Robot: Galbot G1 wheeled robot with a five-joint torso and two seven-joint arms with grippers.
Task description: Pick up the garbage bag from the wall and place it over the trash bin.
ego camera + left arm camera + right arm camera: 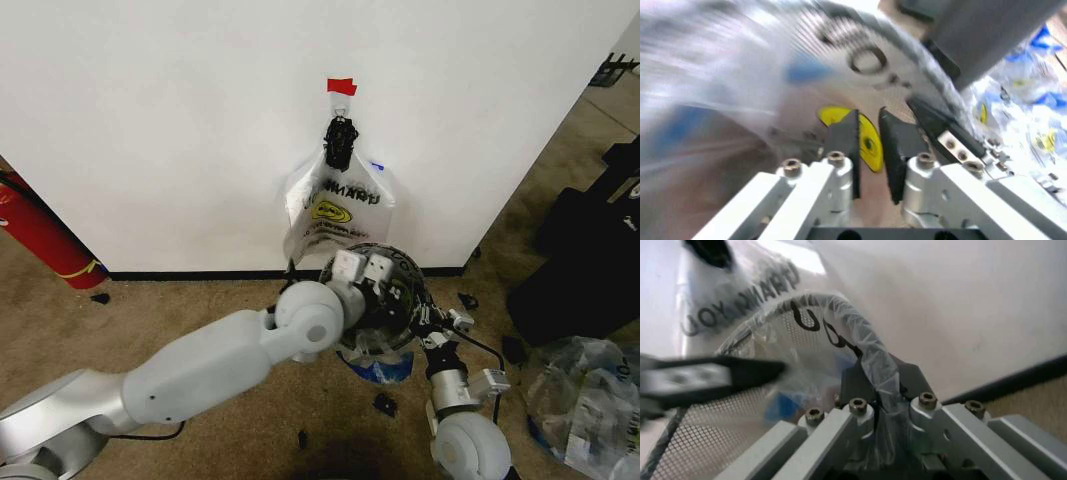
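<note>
Your thin translucent white garbage bag (840,335) with black lettering already lies stretched over the rim of the round black mesh trash bin (400,290), lining its inside. Your right gripper (879,390) is clamped on the bag at the bin's rim. Your left gripper (869,150) hangs over the bin's rim, fingers slightly apart around nothing. Another printed bag (335,205) hangs on the plain white wall (180,120) just behind

Another garbage bag (338,205) hangs on the wall (180,120), under a tape tab (341,86). The trash bin (392,290) stands on the floor just before it. The left claw (362,270) is over the bin's rim, the right claw (432,322) at its right side. A fire extinguisher (40,235) leans far left by the wall.
</note>
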